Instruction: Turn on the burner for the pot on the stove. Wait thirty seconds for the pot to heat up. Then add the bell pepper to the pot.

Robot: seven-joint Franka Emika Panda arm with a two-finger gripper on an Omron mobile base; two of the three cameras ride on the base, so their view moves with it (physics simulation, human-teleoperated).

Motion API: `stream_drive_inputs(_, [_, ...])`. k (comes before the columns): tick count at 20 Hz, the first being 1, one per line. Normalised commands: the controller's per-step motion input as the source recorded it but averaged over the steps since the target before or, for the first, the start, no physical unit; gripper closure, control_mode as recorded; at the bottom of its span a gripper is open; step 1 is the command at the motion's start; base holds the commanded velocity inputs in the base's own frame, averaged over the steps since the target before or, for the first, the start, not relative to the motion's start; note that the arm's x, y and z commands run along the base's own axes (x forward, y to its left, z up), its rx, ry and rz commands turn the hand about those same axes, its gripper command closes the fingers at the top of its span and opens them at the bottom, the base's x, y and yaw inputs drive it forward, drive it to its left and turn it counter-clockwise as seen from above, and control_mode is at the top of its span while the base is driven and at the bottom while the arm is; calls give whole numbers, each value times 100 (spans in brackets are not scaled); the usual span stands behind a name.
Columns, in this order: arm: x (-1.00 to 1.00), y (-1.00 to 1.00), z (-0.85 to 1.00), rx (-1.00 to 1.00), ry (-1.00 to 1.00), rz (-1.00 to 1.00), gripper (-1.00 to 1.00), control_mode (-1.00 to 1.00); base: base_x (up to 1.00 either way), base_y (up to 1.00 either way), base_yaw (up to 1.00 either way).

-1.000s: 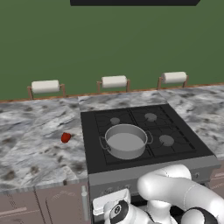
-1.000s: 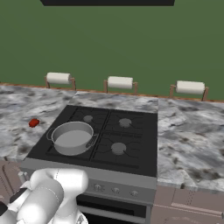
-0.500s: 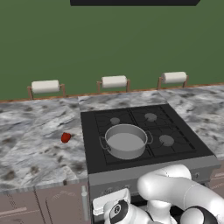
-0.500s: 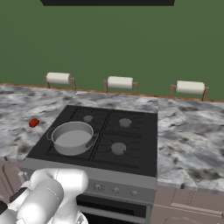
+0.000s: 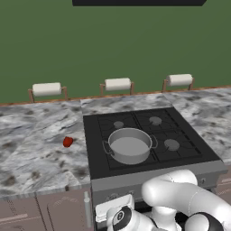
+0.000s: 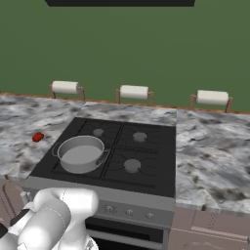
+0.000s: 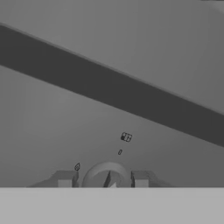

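Stove knob point(image 7: 109, 175) sits between the tool's point(image 7: 103, 180) fingertips, apparently gripped.

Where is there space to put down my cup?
The marble counter right of the black gas stove is bare. Left of the stove, open counter surrounds the small red bell pepper. The stove's near-left burner is taken by the wide grey metal pot.

I see a grey pot point(image 5: 130, 145) with a pale inside on the black stove point(image 5: 97, 155), whose front panel is grey. The pepper point(image 5: 67, 142) is glossy red on a mottled grey-white marble counter point(image 5: 31, 149). The wall point(image 5: 90, 45) is dark green. White rolls point(image 5: 47, 89), perhaps paper towels, sit on brown holders.
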Motion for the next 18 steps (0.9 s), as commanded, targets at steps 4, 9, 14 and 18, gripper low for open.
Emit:
stream_drive_inputs(4, [0, 0, 0, 0, 0, 0, 100, -100, 0, 0, 0])
stream_drive_inputs(9, [0, 0, 0, 0, 0, 11, 100, -100, 0, 0, 0])
stream_drive_inputs(14, [0, 0, -12, -5, 0, 26, 100, -100, 0, 0, 0])
stream_drive_inputs(18, [0, 0, -32, -10, 0, 34, 100, -100, 0, 0, 0])
